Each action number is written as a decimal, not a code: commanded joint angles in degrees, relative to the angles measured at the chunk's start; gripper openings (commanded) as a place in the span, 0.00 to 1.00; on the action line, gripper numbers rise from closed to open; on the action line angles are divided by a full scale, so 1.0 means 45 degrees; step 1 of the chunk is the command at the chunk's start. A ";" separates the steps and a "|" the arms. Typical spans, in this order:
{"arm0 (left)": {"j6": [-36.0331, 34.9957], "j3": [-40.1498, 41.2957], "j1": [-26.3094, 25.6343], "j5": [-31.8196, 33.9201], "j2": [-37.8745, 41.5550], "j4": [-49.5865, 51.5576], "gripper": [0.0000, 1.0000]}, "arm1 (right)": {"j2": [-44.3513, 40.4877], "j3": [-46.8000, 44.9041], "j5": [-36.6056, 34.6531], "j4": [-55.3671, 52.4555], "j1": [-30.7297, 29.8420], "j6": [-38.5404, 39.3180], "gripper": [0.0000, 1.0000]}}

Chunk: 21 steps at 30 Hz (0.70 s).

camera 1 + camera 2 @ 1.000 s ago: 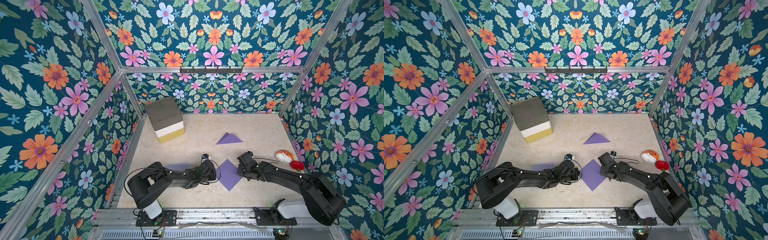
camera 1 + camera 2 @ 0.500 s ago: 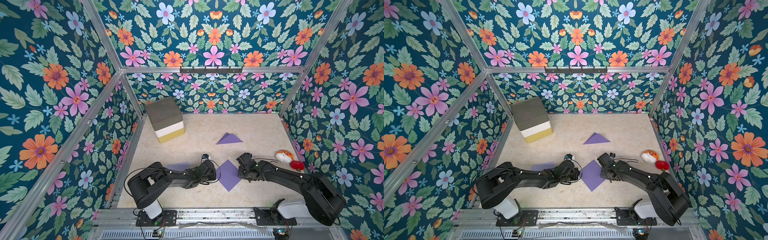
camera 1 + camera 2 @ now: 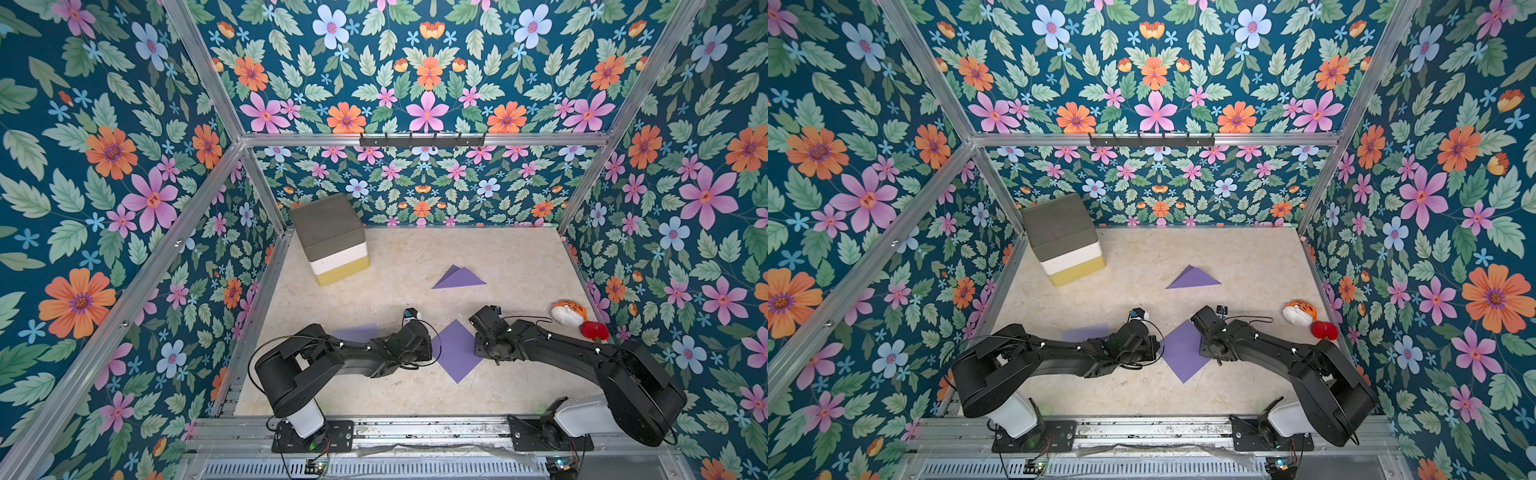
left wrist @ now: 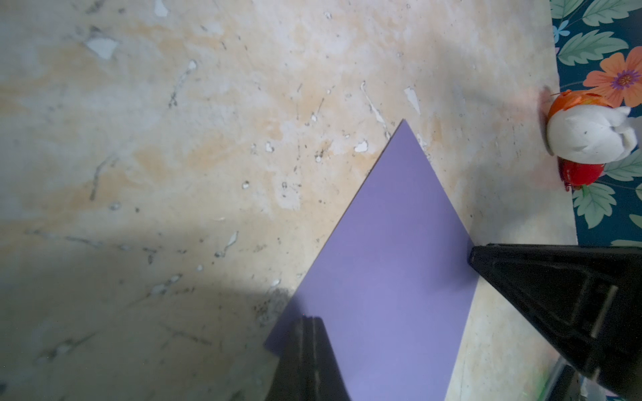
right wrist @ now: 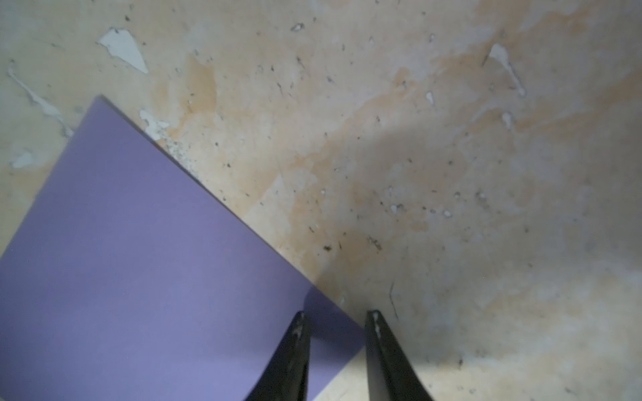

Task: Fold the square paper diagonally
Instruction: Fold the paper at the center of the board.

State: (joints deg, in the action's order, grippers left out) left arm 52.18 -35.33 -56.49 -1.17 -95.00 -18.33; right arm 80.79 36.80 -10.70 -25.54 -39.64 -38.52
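The flat square sheet of purple paper point(image 3: 456, 352) is lying on the mottled beige tabletop point(image 3: 511, 253), turned like a diamond, directly between the two black arms, so that each arm is facing one side corner. The left gripper point(image 4: 307, 323) is sitting at its nearer corner with its two fingers spread wide apart. The right gripper point(image 5: 336, 316) is sitting low at the opposite corner with its fingers a little apart, one over the paper and one over bare table, the tip of the corner lying in the gap. It is holding nothing, and it is probably lining up to pinch that corner and carry it across to the other one. No crease is showing yet. A folded purple paper triangle point(image 3: 458, 277) is lying farther back, well apart, looking like a finished example of the fold.
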 commanded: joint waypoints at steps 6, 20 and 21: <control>-0.0033 0.0156 0.0029 0.0445 -0.0129 0.1885 0.00 | 0.0179 -0.0015 -0.0117 -0.1319 -0.0035 -0.0130 0.32; 0.0004 0.0102 0.0024 0.0443 -0.0119 0.1885 0.00 | -0.0325 -0.0018 0.0230 -0.1398 -0.0020 -0.0307 0.40; 0.0014 0.0100 0.0017 0.0450 -0.0119 0.1876 0.00 | -0.0280 -0.0046 0.0305 -0.1309 -0.0020 -0.0305 0.39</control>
State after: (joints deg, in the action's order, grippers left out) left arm 52.36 -35.24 -56.51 -1.10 -95.00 -18.55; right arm 79.42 36.80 -10.46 -30.09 -39.75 -39.38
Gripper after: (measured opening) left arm 0.076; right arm 0.395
